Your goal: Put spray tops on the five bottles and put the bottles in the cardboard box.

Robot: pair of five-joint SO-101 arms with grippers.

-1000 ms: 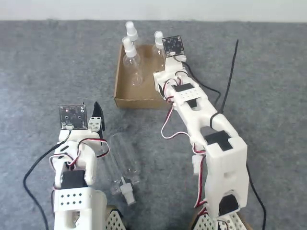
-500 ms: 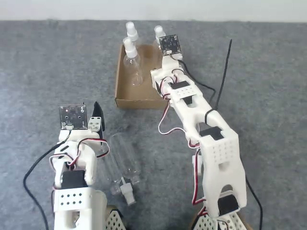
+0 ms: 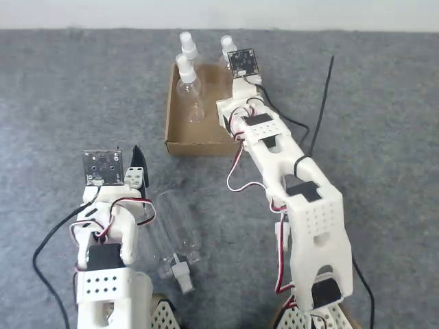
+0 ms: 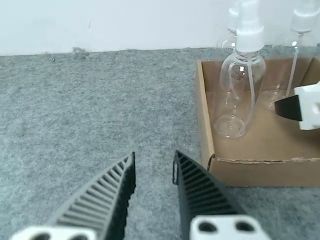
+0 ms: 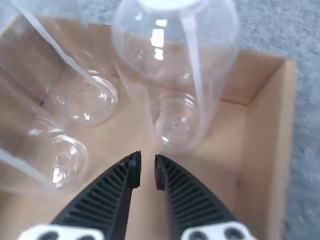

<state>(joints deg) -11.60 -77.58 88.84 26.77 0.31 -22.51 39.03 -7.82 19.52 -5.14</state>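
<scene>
Obs: right gripper [image 5: 147, 167] has its jaws a thin slit apart and grips nothing. The tips sit low inside the cardboard box [image 5: 260, 150], just short of an upright capped bottle [image 5: 175, 75].

Over the last second this arm has barely moved. The right-hand boxed bottle has shifted, its top now farther back. Judgement: three delivered, arm free, two to go.

Left gripper [image 4: 154, 162] has its jaws apart and empty, well short of the box's near wall. Two lying bottles [image 3: 180, 223] and a spray top [image 3: 182, 273] rest farther from the box still. I cannot tell whether the top is seated.

No legible print.
</scene>
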